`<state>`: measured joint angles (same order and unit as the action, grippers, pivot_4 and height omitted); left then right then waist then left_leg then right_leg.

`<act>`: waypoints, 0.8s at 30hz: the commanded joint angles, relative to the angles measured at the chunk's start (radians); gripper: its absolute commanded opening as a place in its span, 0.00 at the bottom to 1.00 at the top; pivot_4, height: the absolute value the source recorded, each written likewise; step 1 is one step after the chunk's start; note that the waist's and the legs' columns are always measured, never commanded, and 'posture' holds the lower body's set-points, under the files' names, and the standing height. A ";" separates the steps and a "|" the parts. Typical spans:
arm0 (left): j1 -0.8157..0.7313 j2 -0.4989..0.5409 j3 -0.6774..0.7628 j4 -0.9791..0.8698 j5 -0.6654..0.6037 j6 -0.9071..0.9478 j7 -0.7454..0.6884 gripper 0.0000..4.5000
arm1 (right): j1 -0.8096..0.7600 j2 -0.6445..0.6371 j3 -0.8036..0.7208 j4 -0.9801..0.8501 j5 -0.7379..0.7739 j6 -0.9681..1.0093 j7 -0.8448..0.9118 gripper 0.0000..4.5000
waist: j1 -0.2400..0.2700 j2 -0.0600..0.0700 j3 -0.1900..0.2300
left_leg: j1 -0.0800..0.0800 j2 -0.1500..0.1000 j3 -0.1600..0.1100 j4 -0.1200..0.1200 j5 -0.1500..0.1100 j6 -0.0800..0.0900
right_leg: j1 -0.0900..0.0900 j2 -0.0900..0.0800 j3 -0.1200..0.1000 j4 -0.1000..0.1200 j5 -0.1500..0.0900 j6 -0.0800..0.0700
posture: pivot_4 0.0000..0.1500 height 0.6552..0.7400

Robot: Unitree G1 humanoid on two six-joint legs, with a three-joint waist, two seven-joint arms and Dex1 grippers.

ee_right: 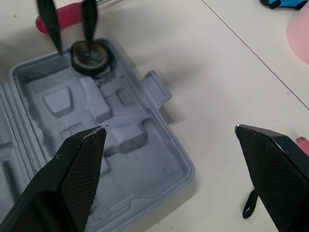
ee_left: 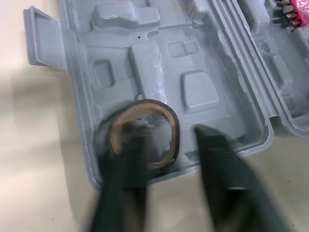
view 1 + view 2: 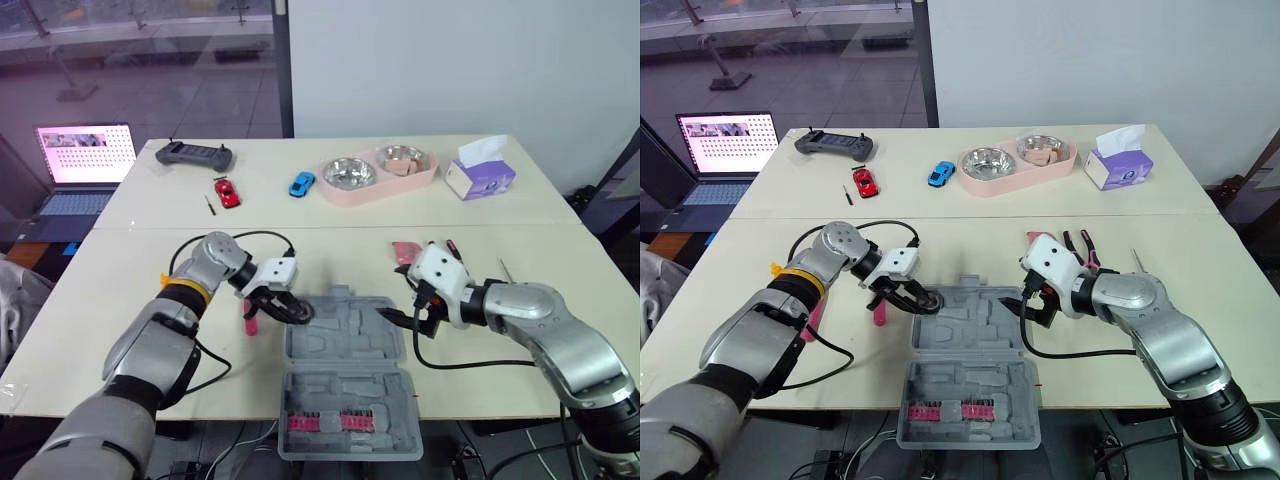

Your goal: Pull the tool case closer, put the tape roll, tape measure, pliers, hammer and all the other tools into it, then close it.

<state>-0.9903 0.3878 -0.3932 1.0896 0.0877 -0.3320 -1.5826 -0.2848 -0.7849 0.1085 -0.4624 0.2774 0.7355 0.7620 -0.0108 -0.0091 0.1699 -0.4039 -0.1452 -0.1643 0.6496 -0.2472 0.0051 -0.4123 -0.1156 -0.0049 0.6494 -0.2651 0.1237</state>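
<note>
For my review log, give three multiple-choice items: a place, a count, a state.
1. Where is the tape roll? A) in a corner of the open tool case B) beside the tissue box C) in a metal bowl
2. How many toy cars are on the table? A) one B) two C) four
3. The right end effector is: A) open, empty B) shut on pliers C) shut on the lid
Answers: A, it lies in the case's corner recess; B, one red, one blue; A, its fingers stand wide apart, nothing between.
</note>
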 commanded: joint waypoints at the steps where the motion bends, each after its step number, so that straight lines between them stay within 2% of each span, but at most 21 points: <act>1: -0.022 0.025 0.035 -0.092 -0.060 0.042 -0.026 0.67 | -0.020 -0.003 -0.022 -0.015 0.001 -0.018 0.002 1.00 | 0.000 0.000 0.000 | 0.000 0.000 0.000 0.000 0.000 0.000 | 0.000 0.000 0.000 0.000 0.000 0.000 | 1.00 1.00; 6: 0.013 0.072 0.027 -0.205 -0.103 0.100 -0.032 0.67 | -0.017 -0.003 -0.023 -0.008 0.000 -0.026 0.004 1.00 | -0.002 0.000 0.000 | 0.000 0.000 0.000 0.000 0.000 0.000 | 0.000 0.000 0.000 0.000 0.000 0.000 | 1.00 1.00; 12: 0.055 0.066 0.092 -0.238 -0.125 0.174 0.001 0.67 | -0.017 -0.002 -0.017 0.001 -0.004 -0.038 0.004 1.00 | -0.001 0.000 0.000 | 0.000 0.000 0.000 0.000 0.000 0.000 | 0.000 0.000 0.000 0.000 0.000 0.000 | 1.00 1.00; 15: 0.094 0.060 0.114 -0.263 -0.134 0.196 0.032 0.49 | -0.017 0.000 -0.015 0.001 -0.003 -0.039 0.003 1.00 | -0.001 0.000 0.000 | 0.000 0.000 0.000 0.000 0.000 0.000 | 0.000 0.000 0.000 0.001 0.000 0.000 | 1.00 1.00; 18: 0.130 0.049 0.131 -0.287 -0.140 0.200 0.071 0.17 | -0.017 0.000 -0.014 -0.001 -0.003 -0.038 0.003 1.00 | 0.000 0.000 0.000 | 0.000 0.000 0.000 0.000 0.000 0.000 | 0.000 0.000 0.001 0.000 0.000 0.000 | 1.00 1.00; 24: 0.191 0.030 0.165 -0.330 -0.153 0.201 0.132 0.17 | -0.012 0.002 -0.012 -0.007 -0.002 -0.034 0.000 1.00 | -0.001 0.000 0.000 | 0.000 0.000 0.000 0.000 0.000 0.000 | 0.000 -0.001 0.001 0.000 0.000 0.000 | 1.00 1.00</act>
<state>-0.7944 0.4179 -0.2573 0.7973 -0.0360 -0.1348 -1.4667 -0.2853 -0.7847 0.1088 -0.4443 0.2764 0.7122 0.7628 -0.0114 -0.0088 0.1697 -0.4039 -0.1451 -0.1646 0.6500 -0.2469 0.0046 -0.4124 -0.1162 -0.0043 0.6499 -0.2649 0.1233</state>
